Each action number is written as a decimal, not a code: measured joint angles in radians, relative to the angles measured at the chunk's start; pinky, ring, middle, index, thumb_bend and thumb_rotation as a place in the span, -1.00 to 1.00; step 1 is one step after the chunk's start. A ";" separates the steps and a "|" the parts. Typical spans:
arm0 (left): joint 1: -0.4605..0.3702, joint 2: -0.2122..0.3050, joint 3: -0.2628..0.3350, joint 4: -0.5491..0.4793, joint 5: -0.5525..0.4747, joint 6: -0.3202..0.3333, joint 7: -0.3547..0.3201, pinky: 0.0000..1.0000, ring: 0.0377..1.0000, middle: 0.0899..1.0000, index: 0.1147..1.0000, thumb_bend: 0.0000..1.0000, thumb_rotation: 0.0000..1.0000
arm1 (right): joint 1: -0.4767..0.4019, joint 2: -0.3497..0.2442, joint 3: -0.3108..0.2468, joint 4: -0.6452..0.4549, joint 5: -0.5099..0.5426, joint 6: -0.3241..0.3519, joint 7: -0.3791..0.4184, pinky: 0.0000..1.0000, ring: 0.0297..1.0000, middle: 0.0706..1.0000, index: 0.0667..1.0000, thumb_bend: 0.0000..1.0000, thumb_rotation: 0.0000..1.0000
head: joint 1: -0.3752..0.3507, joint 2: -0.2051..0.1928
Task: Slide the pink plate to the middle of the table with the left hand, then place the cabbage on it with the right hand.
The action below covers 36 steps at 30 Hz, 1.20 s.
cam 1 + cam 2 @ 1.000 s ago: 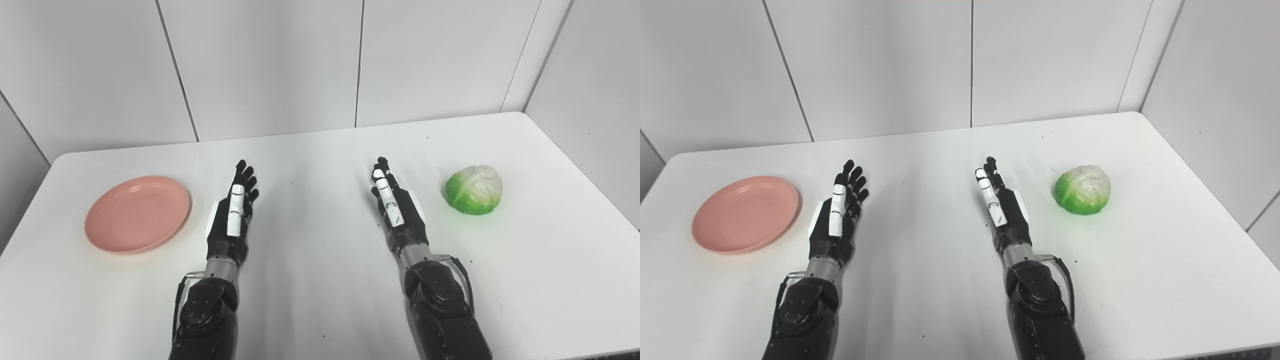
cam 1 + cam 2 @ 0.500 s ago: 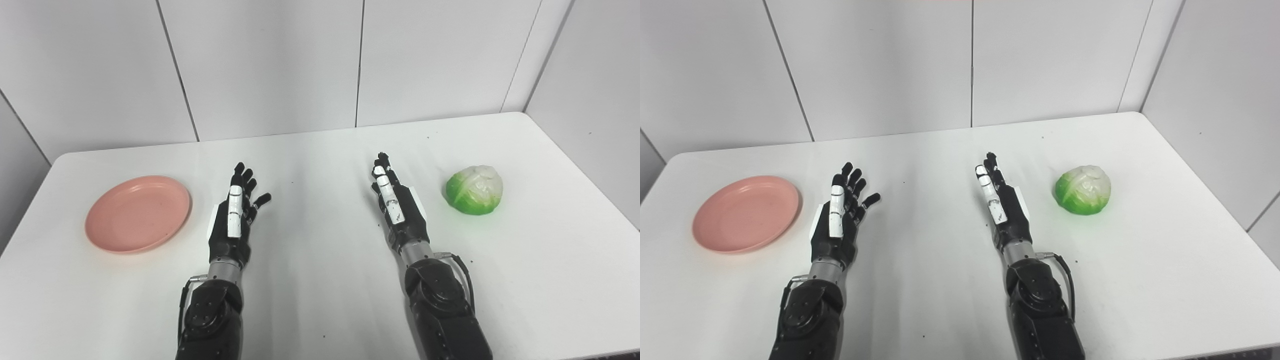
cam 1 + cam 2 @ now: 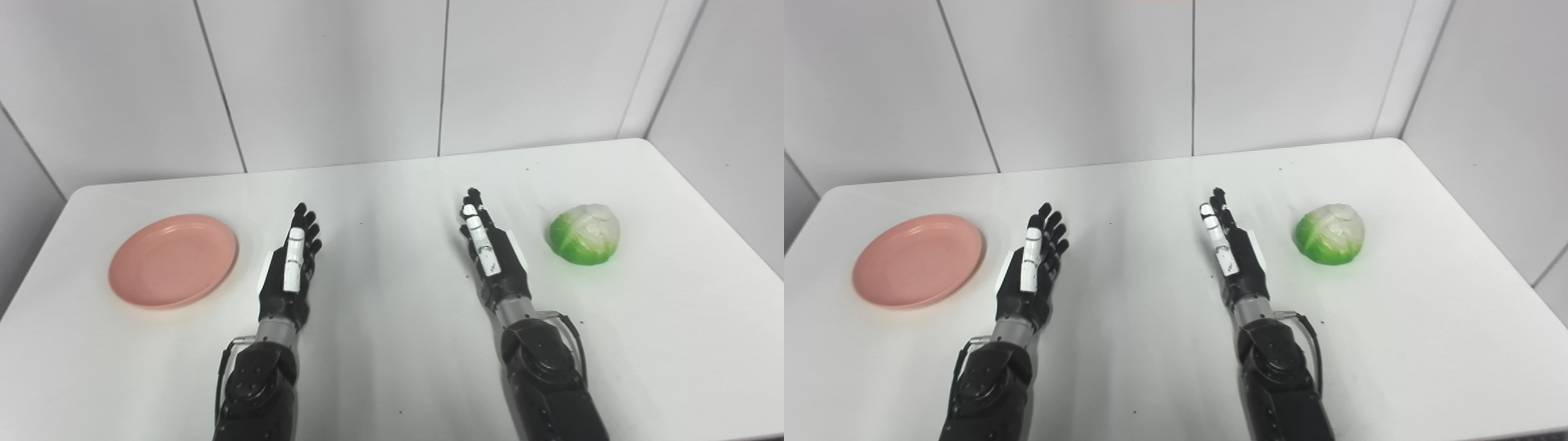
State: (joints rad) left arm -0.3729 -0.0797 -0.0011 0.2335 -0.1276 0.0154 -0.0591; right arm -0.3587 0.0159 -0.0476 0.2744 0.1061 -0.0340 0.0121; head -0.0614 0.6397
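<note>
Still awaiting step one: reaching the spread, empty left hand (image 3: 288, 269) over to the pink plate (image 3: 173, 260); keeping the right hand (image 3: 493, 257) released beside the cabbage (image 3: 584, 234).

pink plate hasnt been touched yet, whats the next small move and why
Probably shift the left hand leftward to the near rim of the pink plate. The plate sits at the table's left side, apart from that open hand. The cabbage lies beside the open right hand, and the plate should reach the middle first.
</note>
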 measured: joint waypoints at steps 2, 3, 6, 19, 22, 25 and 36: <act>-0.026 0.010 0.004 -0.040 -0.008 0.035 -0.005 1.00 1.00 1.00 1.00 0.57 1.00 | 0.001 -0.007 -0.003 0.000 0.005 0.000 0.005 1.00 1.00 1.00 1.00 0.40 0.70 | 0.099 -0.037; -0.051 0.024 0.015 -0.042 -0.019 0.052 -0.006 1.00 1.00 1.00 1.00 0.57 1.00 | 0.002 -0.012 -0.004 0.000 0.009 0.000 0.011 1.00 1.00 1.00 1.00 0.40 0.70 | 0.100 -0.037; -0.121 0.047 0.056 -0.037 -0.041 0.078 -0.002 1.00 1.00 1.00 1.00 0.63 1.00 | 0.007 -0.023 -0.013 0.001 0.021 0.000 0.020 1.00 1.00 1.00 1.00 0.43 0.65 | 0.172 -0.066; -0.211 0.189 0.191 0.033 -0.041 0.128 0.045 0.66 0.69 0.66 0.62 0.78 1.00 | 0.004 -0.067 -0.026 0.033 0.048 -0.046 0.069 1.00 1.00 1.00 1.00 0.37 0.75 | 0.290 -0.132; -0.221 0.241 0.216 0.074 -0.040 0.123 0.046 0.58 0.64 0.60 0.57 0.79 1.00 | -0.007 -0.068 -0.036 0.050 0.070 -0.047 0.078 1.00 1.00 1.00 1.00 0.39 0.72 | 0.298 -0.136; -0.233 0.294 0.242 0.151 -0.040 0.101 0.046 0.49 0.54 0.52 0.48 0.78 1.00 | -0.012 -0.067 -0.046 0.056 0.095 -0.049 0.092 1.00 1.00 1.00 1.00 0.34 0.67 | 0.302 -0.141; -0.240 0.397 0.286 0.278 -0.040 0.033 0.050 0.42 0.48 0.45 0.42 0.69 1.00 | -0.008 -0.079 -0.038 0.056 0.068 -0.075 0.095 1.00 1.00 1.00 1.00 0.29 0.80 | 0.336 -0.147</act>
State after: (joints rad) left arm -0.6129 0.3170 0.2844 0.5111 -0.1678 0.0485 -0.0088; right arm -0.3671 -0.0631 -0.0856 0.3302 0.1742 -0.1091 0.1067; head 0.2746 0.4924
